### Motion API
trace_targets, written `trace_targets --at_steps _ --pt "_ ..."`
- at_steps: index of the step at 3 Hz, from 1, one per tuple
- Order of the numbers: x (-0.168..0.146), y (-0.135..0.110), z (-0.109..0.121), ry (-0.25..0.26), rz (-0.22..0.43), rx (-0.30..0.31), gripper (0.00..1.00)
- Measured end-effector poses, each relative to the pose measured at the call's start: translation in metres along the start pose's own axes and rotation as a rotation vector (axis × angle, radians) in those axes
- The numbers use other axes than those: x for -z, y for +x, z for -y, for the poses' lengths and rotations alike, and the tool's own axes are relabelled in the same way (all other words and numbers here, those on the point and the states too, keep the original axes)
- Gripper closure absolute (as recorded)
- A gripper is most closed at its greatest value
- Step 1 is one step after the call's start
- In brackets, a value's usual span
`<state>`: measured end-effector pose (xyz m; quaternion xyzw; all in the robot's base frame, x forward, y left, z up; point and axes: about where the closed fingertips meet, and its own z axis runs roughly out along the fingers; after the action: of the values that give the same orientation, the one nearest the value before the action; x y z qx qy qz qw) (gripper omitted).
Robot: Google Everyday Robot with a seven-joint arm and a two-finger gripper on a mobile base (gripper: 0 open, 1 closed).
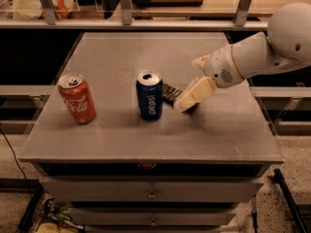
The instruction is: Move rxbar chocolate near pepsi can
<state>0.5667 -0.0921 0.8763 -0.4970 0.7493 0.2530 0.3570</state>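
Note:
The pepsi can (149,96) stands upright near the middle of the grey table (121,57). The rxbar chocolate (169,93) lies flat on the table just right of the can, very close to it; its right end is hidden behind a gripper finger. My gripper (188,84) reaches in from the right and sits over the bar's right end. Its cream fingers (194,94) are spread apart and it holds nothing.
An orange-red Coca-Cola can (77,98) stands upright at the table's left. A shelf rail with posts (125,4) runs behind the table. Drawers (150,193) sit below the front edge.

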Motion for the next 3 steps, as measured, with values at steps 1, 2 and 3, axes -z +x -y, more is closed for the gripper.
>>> trace_targets --at_steps 1,2,3 --pt "0.003 0.003 0.003 -0.028 -0.018 0.011 0.0" --pt "0.013 0.007 0.004 -0.063 -0.038 0.026 0.0" --pt "0.032 0.019 0.004 -0.097 -0.074 0.032 0.0"
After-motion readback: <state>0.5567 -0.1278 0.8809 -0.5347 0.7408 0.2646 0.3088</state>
